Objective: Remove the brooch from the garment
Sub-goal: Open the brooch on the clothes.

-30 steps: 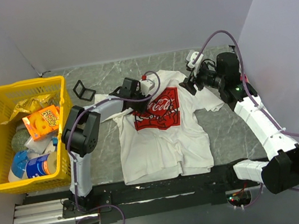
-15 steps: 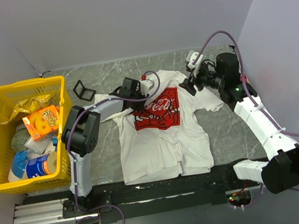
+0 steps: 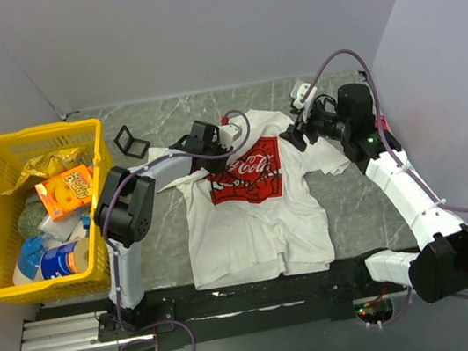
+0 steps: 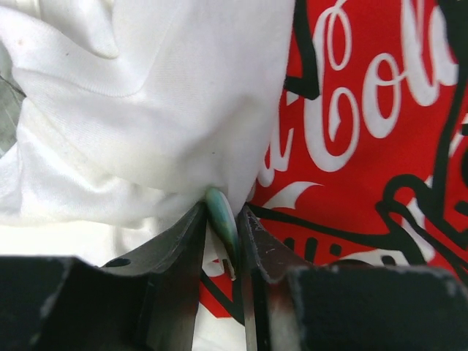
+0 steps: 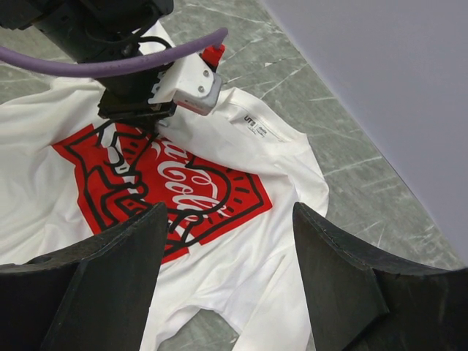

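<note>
Left gripper [image 4: 221, 227] pinches the pale green brooch [image 4: 219, 205] on the garment [image 3: 252, 235]; right gripper [image 5: 228, 212] hangs spread at its two o'clock.

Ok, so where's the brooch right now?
In the left wrist view, the pale green brooch sits pinched in the left gripper, at the left edge of the red print on the T-shirt.
</note>
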You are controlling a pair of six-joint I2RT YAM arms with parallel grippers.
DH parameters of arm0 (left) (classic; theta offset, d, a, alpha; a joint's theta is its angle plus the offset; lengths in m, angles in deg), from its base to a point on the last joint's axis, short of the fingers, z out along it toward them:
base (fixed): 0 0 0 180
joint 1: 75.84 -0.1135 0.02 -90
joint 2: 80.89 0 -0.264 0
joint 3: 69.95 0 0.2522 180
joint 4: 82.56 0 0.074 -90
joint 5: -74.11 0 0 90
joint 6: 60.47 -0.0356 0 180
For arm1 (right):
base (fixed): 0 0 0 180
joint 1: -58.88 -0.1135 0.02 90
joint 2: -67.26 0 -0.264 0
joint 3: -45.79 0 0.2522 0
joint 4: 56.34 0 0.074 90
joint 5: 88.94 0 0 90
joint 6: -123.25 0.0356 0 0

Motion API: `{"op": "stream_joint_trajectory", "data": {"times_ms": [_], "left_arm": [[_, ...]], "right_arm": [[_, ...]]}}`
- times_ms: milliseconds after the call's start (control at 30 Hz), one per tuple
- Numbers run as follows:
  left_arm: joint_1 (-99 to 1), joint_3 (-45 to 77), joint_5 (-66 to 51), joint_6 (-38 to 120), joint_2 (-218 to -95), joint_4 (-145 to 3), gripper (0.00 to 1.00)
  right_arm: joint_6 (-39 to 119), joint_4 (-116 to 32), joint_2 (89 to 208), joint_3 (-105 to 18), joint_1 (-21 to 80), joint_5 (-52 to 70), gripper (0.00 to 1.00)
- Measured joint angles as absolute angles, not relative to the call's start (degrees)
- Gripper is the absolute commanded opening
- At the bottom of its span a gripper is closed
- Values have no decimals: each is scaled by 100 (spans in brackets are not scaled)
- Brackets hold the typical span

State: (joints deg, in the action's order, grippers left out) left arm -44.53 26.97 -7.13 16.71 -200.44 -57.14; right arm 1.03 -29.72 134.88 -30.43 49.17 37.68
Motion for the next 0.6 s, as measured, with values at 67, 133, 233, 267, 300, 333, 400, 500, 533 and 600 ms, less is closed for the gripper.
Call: {"op": "stream_joint_trajectory", "data": {"times_ms": [67, 133, 233, 267, 300, 333, 400, 500, 533, 600], "left_arm": [[-4453, 2659, -604, 1671, -19952, -5701, 31], [-4453, 2631, -455, 1671, -19827, -5686, 31], [-4457, 2631, -191, 1671, -19644, -5683, 31], [-4457, 2631, -104, 1669, -19594, -5683, 31], [-4464, 2631, -12, 1669, -19548, -5681, 31], [-4468, 2631, 65, 1667, -19521, -5677, 31], [-4488, 2631, 281, 1651, -19476, -5644, 31], [-4523, 2631, 664, 1579, -19447, -5495, 31], [-4532, 2631, 782, 1555, -19436, -5423, 30], [-4545, 2631, 1031, 1514, -19410, -5321, 31]], "right_arm": [[103, -2972, 13501, -3043, 4917, 3783, 76], [103, -2972, 13512, -3043, 4917, 3803, 76], [105, -2972, 13547, -3043, 4917, 3838, 76], [105, -2972, 13567, -3043, 4917, 3853, 76], [105, -2969, 13584, -3043, 4917, 3868, 76], [105, -2967, 13604, -3043, 4917, 3881, 77], [105, -2954, 13628, -3043, 4917, 3927, 77], [103, -2906, 13656, -3045, 4917, 4107, 77], [105, -2882, 13669, -3045, 4917, 4177, 77], [111, -2838, 13711, -3045, 4917, 4373, 77]]}}
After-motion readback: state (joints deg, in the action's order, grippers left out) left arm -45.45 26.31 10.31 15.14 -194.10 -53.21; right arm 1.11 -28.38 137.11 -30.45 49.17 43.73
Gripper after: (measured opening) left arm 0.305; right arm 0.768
